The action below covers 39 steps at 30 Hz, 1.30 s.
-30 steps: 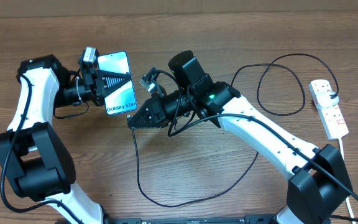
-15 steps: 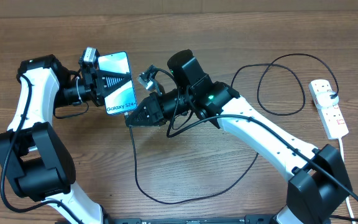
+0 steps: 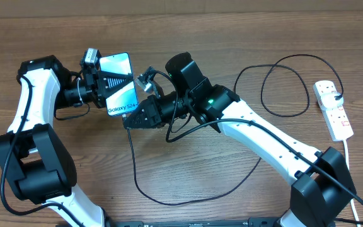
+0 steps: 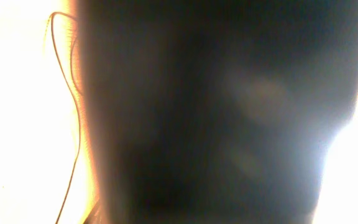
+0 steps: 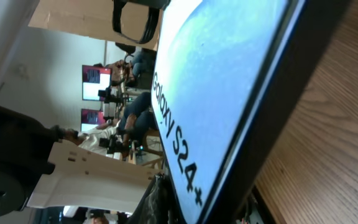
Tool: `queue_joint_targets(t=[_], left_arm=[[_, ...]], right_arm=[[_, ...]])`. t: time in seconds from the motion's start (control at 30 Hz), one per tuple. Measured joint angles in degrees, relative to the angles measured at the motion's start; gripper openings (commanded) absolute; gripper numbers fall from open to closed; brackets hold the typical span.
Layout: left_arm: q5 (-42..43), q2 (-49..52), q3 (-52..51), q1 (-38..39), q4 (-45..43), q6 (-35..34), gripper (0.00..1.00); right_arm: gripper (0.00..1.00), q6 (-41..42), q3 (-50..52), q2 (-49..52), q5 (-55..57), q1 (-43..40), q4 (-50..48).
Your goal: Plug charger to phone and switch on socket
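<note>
the left gripper is clamped shut across the phone, glossy blue screen facing the overhead camera, the left arm folded back sharply at its elbow. the right gripper, also closed, pinches the connector end of the charger just at the phone's lower edge – whether the tip is seated cannot be told – with the right arm stretched long across the wood-grain table. one phone, one thin black cable in loose loops, one white oblong socket at far right. the left wrist view is a dark blur.
</note>
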<state>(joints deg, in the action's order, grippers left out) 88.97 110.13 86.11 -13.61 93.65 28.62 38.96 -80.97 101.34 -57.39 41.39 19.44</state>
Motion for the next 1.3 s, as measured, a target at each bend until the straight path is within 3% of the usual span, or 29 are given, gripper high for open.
queue_joint_targets(t=[1.3], left_arm=[[0.6, 0.0, 0.0, 0.0, -0.2, 0.0, 0.04]], right_arm=[[0.04, 3.5, 0.0, 0.0, -2.0, -1.3, -0.8]])
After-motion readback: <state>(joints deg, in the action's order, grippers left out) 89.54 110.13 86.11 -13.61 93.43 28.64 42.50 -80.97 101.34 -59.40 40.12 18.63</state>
